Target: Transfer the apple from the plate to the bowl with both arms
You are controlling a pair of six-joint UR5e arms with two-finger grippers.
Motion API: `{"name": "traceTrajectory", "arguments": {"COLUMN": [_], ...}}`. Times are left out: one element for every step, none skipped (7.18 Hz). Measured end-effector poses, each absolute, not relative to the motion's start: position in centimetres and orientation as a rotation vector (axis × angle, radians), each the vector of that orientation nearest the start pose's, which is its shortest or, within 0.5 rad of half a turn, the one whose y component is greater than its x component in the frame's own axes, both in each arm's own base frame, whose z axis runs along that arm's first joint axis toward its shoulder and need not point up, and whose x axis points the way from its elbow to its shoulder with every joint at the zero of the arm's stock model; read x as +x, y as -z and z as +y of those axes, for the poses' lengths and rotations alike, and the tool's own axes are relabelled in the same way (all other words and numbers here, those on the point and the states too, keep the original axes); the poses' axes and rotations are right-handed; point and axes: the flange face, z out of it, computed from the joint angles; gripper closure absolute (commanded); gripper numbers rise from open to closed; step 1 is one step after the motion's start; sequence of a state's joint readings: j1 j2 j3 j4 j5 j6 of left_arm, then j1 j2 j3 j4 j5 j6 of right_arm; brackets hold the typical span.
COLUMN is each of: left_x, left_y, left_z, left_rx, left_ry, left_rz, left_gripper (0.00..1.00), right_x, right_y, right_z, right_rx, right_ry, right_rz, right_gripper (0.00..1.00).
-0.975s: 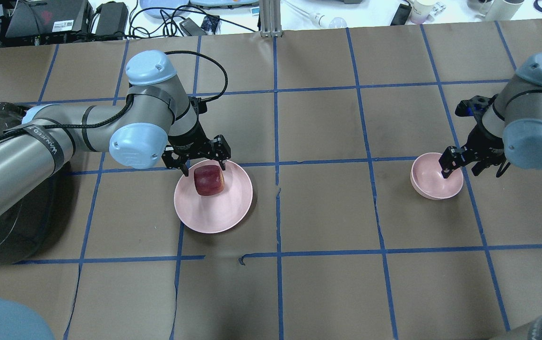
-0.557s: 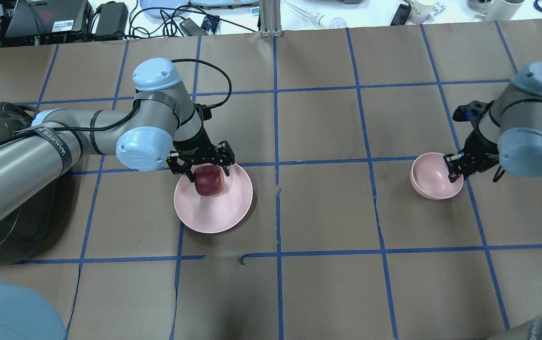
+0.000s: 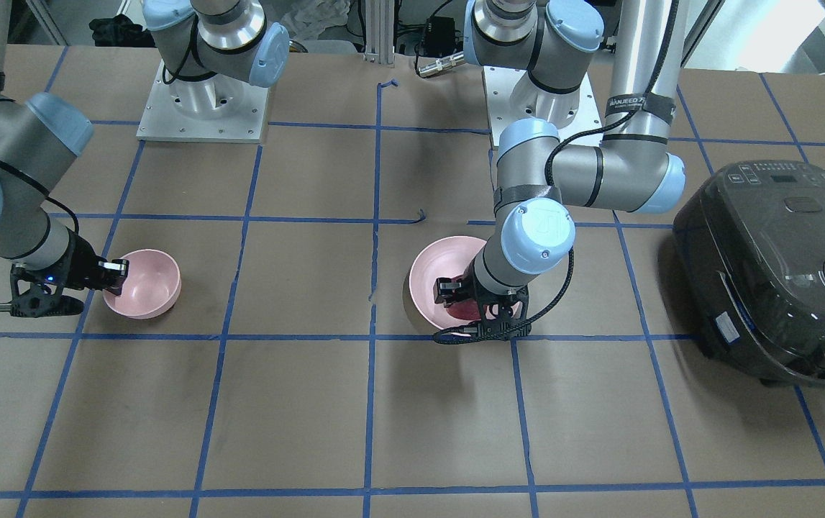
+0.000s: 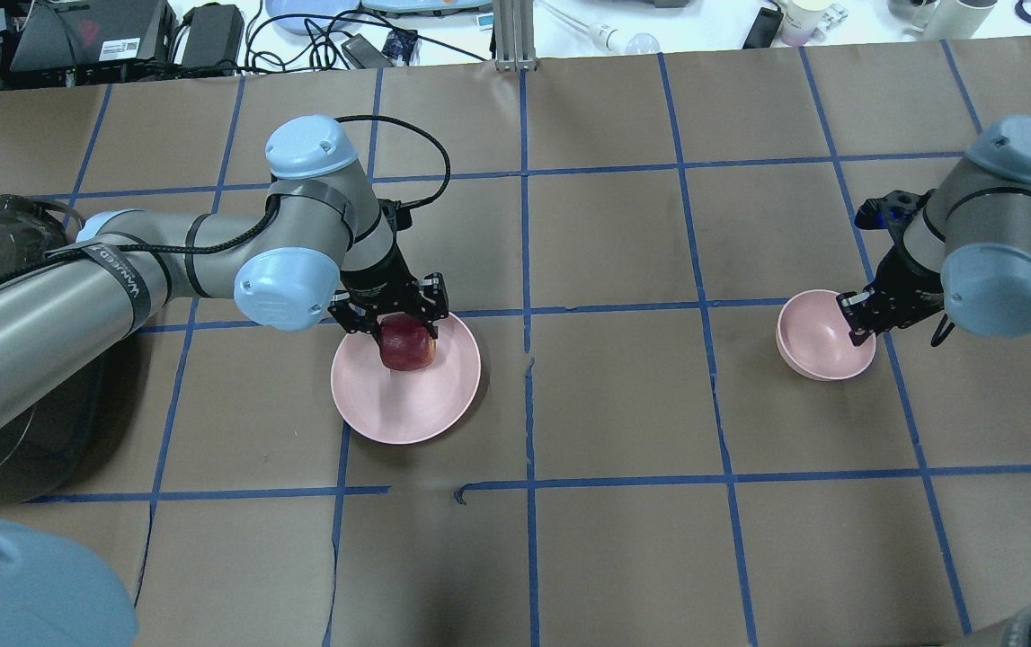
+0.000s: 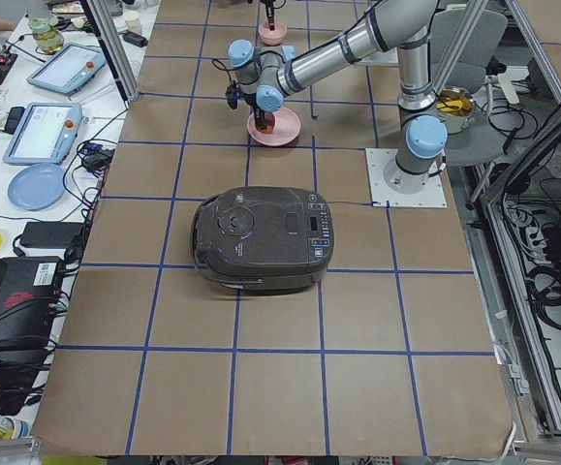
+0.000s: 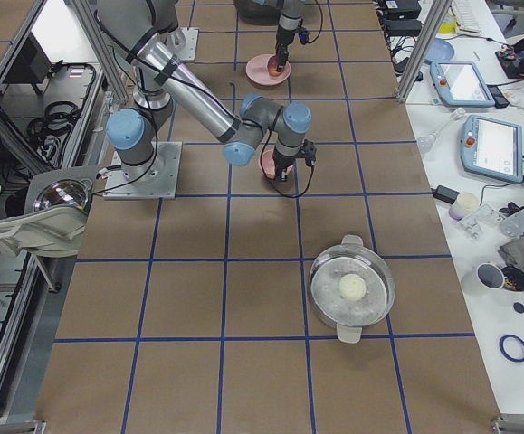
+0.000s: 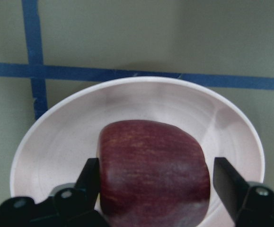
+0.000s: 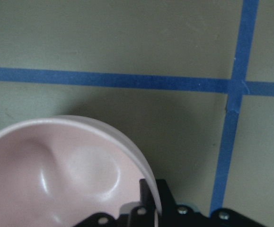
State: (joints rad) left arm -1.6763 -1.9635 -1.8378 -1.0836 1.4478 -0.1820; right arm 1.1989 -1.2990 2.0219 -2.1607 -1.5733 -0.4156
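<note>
The dark red apple (image 4: 407, 346) sits on the far part of the pale pink plate (image 4: 407, 409). My left gripper (image 4: 394, 325) is open and low over the plate, one finger on each side of the apple. In the left wrist view the apple (image 7: 153, 172) touches the left finger (image 7: 89, 182), with a small gap to the right finger (image 7: 226, 184). The small pink bowl (image 4: 816, 346) stands at the right. My right gripper (image 4: 857, 323) is shut on the bowl's right rim. The right wrist view shows that rim (image 8: 127, 146) pinched at the fingertips (image 8: 148, 194).
A black rice cooker (image 3: 772, 266) stands beside my left arm, left of the plate in the overhead view. A lidded metal pot (image 6: 352, 287) with a pale knob on its lid stands beyond the bowl at my right. Brown paper with blue tape lines covers the table.
My left gripper moved right and down until its fingers came around the apple. My right gripper closed on the bowl's right rim. The bowl shifted slightly left.
</note>
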Motion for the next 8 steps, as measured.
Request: {"name": "traceTrajectory", "arguments": {"left_x": [-20.4,-20.5,-20.5,-20.5,-20.7,-21.5,-23.0,-24.8], "left_y": [-20.1,-20.5,-21.3,-22.8,-24.4,-25.9,-26.9,-27.4], "left_z": [-53.6,-53.7,-54.0,-54.6,-55.2,-55.4,-55.0,-54.7], "left_rx": [-0.132,-0.109,-0.083,-0.071,-0.068,-0.075,-0.086,-0.087], "left_ry": [-0.293,-0.275,-0.239,-0.192,-0.148,-0.126,-0.123,-0.122], "left_rz": [3.224,3.229,3.235,3.239,3.240,3.241,3.245,3.258], "left_gripper": [0.77,0.83,0.86,0.86,0.86,0.88,0.91,0.92], "right_x": [-1.7,4.1,9.9,14.6,17.3,18.7,19.2,19.4], "right_y": [-20.3,-20.5,-20.7,-20.8,-20.8,-20.8,-20.8,-20.9], "right_z": [-51.1,-51.0,-50.3,-49.3,-48.4,-48.0,-47.8,-47.9], "right_rx": [-0.021,0.053,0.139,0.198,0.222,0.228,0.225,0.218], "right_ry": [-0.193,-0.189,-0.180,-0.176,-0.178,-0.180,-0.180,-0.175], "right_rz": [3.098,3.116,3.119,3.104,3.094,3.091,3.091,3.096], "right_gripper": [1.00,1.00,1.00,1.00,1.00,1.00,0.02,0.00]}}
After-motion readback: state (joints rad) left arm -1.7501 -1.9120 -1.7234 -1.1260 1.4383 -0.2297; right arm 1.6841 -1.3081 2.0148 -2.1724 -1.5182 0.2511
